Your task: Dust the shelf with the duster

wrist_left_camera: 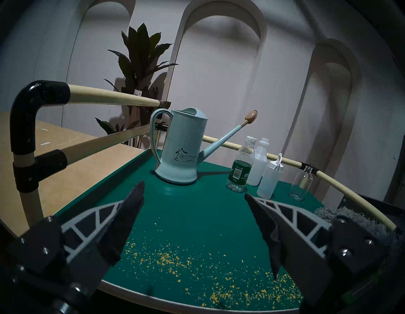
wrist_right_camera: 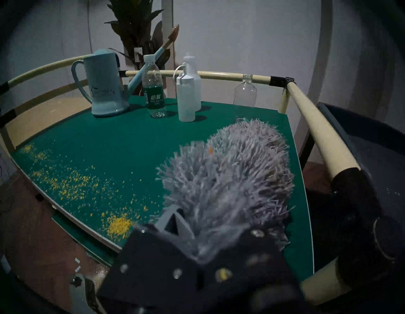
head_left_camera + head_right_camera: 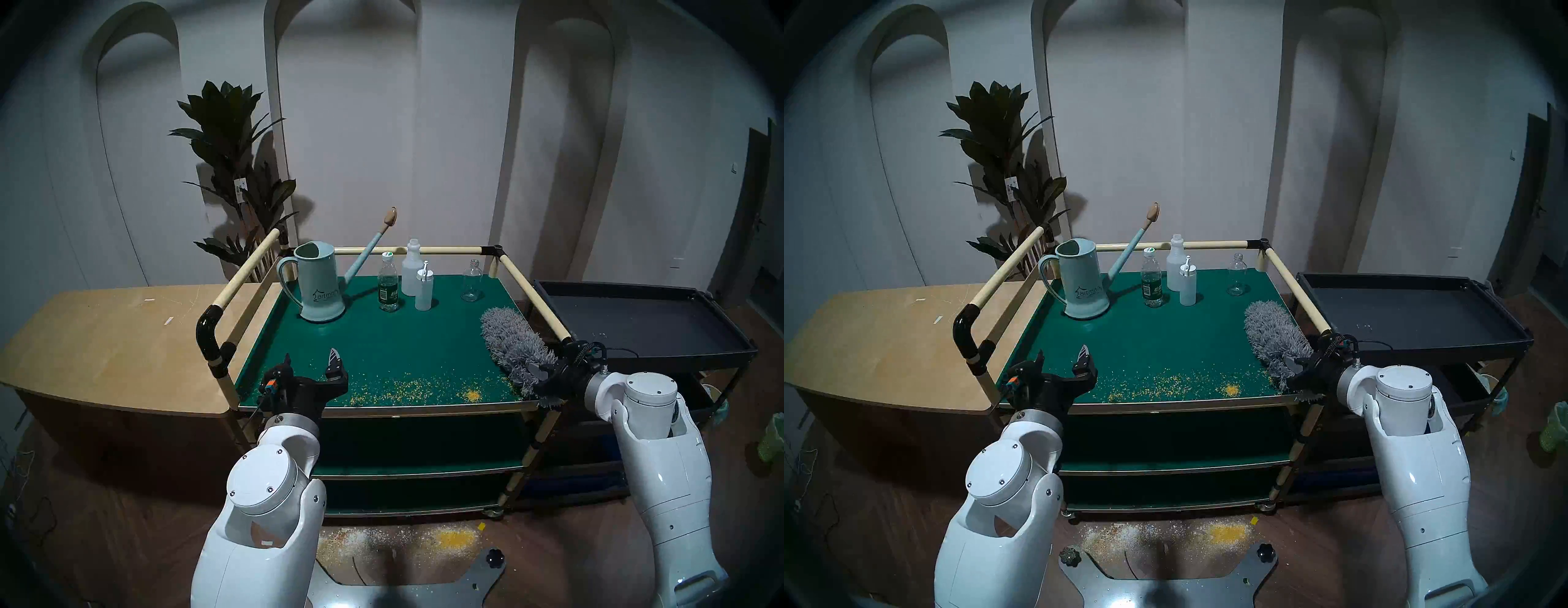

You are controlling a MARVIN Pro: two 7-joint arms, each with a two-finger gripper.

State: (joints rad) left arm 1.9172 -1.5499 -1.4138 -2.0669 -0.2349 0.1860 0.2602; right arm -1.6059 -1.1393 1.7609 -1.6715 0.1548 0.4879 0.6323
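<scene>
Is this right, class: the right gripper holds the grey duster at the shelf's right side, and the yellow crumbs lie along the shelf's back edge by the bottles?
One slip. The crumbs lie along the shelf's front edge, far from the bottles, as the head view shows. The right gripper does hold the duster at the right side.

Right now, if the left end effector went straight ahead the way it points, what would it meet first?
Probably the watering can. The left end effector is open and empty over the shelf, and the can stands nearly dead ahead between its fingers. Bare green board lies before it; depth is unclear, so it may pass just right.
</scene>
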